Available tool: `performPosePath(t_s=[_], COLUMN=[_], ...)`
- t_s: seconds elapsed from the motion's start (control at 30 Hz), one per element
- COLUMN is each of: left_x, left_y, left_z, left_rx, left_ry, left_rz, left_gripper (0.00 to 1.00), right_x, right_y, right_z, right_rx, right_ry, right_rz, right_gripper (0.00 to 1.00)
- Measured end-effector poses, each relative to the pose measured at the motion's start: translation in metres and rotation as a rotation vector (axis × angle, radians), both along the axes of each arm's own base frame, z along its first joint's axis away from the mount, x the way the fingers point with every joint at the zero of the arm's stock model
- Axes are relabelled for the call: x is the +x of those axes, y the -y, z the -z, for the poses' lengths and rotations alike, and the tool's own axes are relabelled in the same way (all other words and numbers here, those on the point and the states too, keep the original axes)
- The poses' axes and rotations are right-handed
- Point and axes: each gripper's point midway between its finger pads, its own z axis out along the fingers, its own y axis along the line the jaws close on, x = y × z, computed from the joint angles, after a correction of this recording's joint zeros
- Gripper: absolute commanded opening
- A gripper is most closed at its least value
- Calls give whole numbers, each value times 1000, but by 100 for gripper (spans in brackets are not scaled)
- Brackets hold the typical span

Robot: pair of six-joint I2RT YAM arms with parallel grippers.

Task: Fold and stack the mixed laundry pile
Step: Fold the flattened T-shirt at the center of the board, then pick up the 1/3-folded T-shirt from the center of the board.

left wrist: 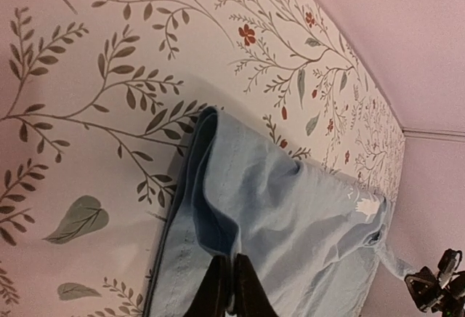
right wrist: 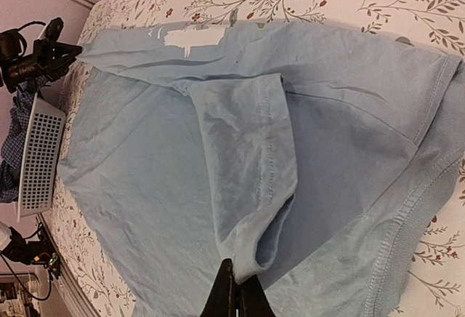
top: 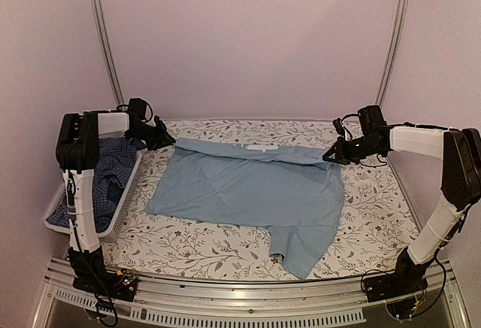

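A plain light-blue shirt (top: 248, 189) lies spread flat on the floral tablecloth, with one sleeve trailing toward the near edge. My left gripper (top: 169, 141) is at the shirt's far left corner, shut on a raised fold of the fabric (left wrist: 232, 259). My right gripper (top: 328, 159) is at the far right corner, shut on the cuff of a sleeve (right wrist: 247, 150) that is folded over the shirt body (right wrist: 145, 164). More of the laundry pile, a dark blue checked shirt (top: 113, 166), is bunched in the basket.
A white plastic basket (top: 124, 196) stands tilted at the table's left edge, under the left arm. The floral cloth (top: 376, 200) covers the table. Pale walls and two metal frame posts close in the back and sides.
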Motion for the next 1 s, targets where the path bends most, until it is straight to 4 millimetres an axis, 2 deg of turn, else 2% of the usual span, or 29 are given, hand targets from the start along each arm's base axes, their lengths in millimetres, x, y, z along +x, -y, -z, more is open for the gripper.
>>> performPosePath(t_s=[0.1,0.17,0.23,0.27,0.37,0.47,0.57,0.63,0.7,0.87,1.0], left_x=[0,0,-1,-1,3,10,18,22,22,3,-18], left_y=[0,0,0,0,0,7,27,44,60,92,98], left_z=[0,-1,-5,-11,-38,-68,-86,-89,-82,-36,-6], left_rx=[5,15,36,49,102,159,203,230,253,284,313], left_ry=[3,14,30,45,119,206,269,294,299,215,139], left_rz=[7,16,25,29,35,54,99,140,177,277,322], left_gripper=[35,51,57,59,63,63,63,63,62,61,61], right_x=[-12,-22,-28,-30,-24,-6,23,47,61,65,65], right_y=[-19,-30,-35,-35,-21,4,14,12,8,5,13], right_z=[1,2,2,2,-5,-17,-33,-36,-22,48,95], right_rx=[9,17,21,24,37,36,38,37,22,-35,-96], right_ry=[-12,-26,-37,-42,-35,-8,25,37,15,-144,-252], right_rz=[-66,-111,-138,-141,-103,-23,33,49,58,82,114], right_gripper=[24,45,62,65,65,57,51,51,49,48,47])
